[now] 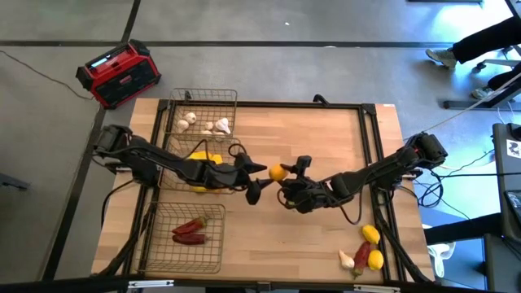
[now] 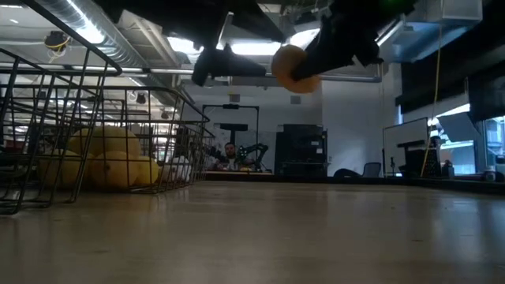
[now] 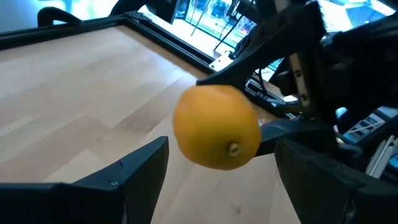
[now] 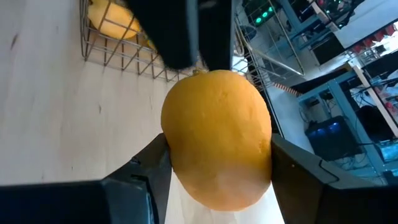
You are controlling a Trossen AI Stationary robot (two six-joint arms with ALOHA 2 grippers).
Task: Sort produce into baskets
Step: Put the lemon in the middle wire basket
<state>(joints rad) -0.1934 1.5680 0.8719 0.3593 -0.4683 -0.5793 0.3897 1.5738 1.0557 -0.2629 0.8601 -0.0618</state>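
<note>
Grey floor (image 1: 269,20) surrounds a light wooden table (image 1: 326,130). A red-and-black box (image 1: 116,73) sits near its far-left corner. Beyond: ceiling ducts (image 2: 102,39), dark cabinet (image 2: 302,150), bright windows (image 2: 481,138).

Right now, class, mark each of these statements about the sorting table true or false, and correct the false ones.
1. The right gripper holds the orange fruit above the table. True.
2. The left gripper is shut on that fruit. False: its fingers are open on either side of it.
3. The far basket holds garlic bulbs. True.
4. The near basket holds lemons. False: it holds red chili peppers.
5. Some produce lies loose on the table near the right arm. True.
</note>
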